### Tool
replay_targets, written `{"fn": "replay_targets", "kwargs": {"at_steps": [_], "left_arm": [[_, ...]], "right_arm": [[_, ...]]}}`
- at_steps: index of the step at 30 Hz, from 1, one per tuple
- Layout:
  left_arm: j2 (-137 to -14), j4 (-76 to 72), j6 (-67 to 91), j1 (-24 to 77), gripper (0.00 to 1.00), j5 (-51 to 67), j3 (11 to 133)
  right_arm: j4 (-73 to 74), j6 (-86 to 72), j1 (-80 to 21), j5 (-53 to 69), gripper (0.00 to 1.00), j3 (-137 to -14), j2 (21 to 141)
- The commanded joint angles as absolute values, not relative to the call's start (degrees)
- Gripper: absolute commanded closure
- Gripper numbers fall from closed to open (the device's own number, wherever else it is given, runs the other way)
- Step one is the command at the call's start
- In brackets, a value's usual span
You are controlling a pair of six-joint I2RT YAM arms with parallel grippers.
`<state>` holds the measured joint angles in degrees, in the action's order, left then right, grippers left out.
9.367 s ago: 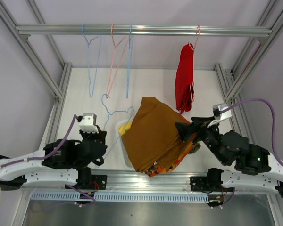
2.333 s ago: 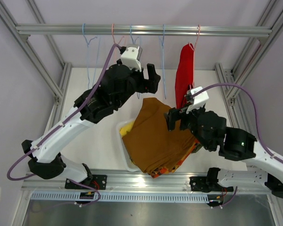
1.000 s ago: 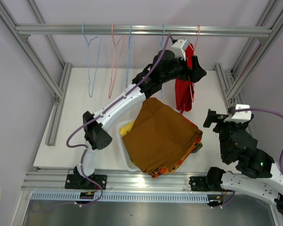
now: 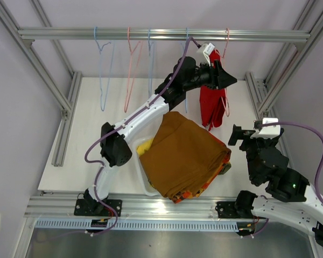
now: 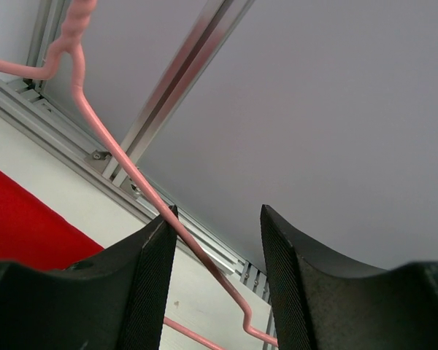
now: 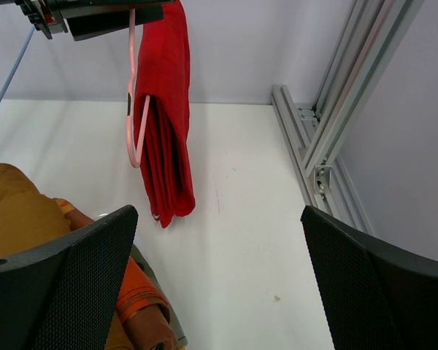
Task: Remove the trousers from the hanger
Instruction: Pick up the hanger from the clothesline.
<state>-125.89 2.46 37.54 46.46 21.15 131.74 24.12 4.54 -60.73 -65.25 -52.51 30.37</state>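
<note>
Red trousers (image 4: pixel 210 105) hang folded over a pink hanger (image 4: pixel 226 40) on the top rail, at the right. My left gripper (image 4: pixel 229 80) is up at the hanger's shoulder, beside the trousers' top. In the left wrist view the pink hanger (image 5: pixel 109 146) runs between the fingers of my left gripper (image 5: pixel 217 240); the wire lies against the left finger, and a gap stays to the right one. The red trousers (image 5: pixel 22 219) show at the lower left. My right gripper (image 4: pixel 245 134) stands wide open at the right. It faces the red trousers (image 6: pixel 168 109) with nothing between its fingers (image 6: pixel 66 270).
A pile of trousers, brown (image 4: pixel 183 156) on top with orange-red (image 4: pixel 204 185) and yellow (image 4: pixel 145 145) edges, lies over a white basket (image 4: pixel 141 180). Bare hangers, blue (image 4: pixel 102 70), pink (image 4: pixel 133 64) and blue (image 4: pixel 186 48), hang on the rail (image 4: pixel 161 35). Frame posts stand at both sides.
My left gripper has pushed a little further right around the pink hanger and its jaws have narrowed. The right arm has shifted slightly left, still open.
</note>
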Motion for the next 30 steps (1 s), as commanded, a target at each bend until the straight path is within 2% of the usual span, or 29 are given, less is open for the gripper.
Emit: {"fn": "replay_targets", "kwargs": {"at_steps": [1, 8, 9, 12, 15, 18, 23, 30], "left_arm": [[-126.6, -0.4, 37.4, 46.2, 0.48, 20.9, 131.9], [-127.5, 1.4, 37.0, 46.2, 0.5, 19.7, 132.0], [-127.6, 1.4, 37.0, 46.2, 0.56, 19.8, 132.0], [-127.8, 1.3, 37.0, 46.2, 0.66, 19.7, 132.0], [-127.6, 1.1, 37.0, 46.2, 0.82, 19.7, 132.0], [-127.2, 1.0, 36.8, 46.2, 0.92, 20.0, 132.3], [-126.4, 1.1, 36.8, 46.1, 0.99, 18.8, 132.1], [-124.3, 1.8, 37.1, 46.1, 0.99, 18.2, 132.4]], "right_arm": [[22.5, 4.0, -60.4, -65.1, 0.01, -52.5, 29.4], [22.4, 4.1, -60.4, -64.9, 0.01, -52.2, 29.5], [22.4, 4.2, -60.4, -64.9, 0.01, -52.1, 29.4], [22.2, 4.3, -60.4, -64.7, 0.01, -51.9, 29.1], [22.1, 4.3, -60.4, -64.5, 0.01, -51.9, 28.8], [22.1, 4.2, -60.4, -64.2, 0.01, -51.8, 28.7], [22.3, 4.0, -60.4, -64.0, 0.0, -51.7, 28.1], [23.2, 3.1, -60.4, -63.1, 0.01, -51.5, 27.6]]}}
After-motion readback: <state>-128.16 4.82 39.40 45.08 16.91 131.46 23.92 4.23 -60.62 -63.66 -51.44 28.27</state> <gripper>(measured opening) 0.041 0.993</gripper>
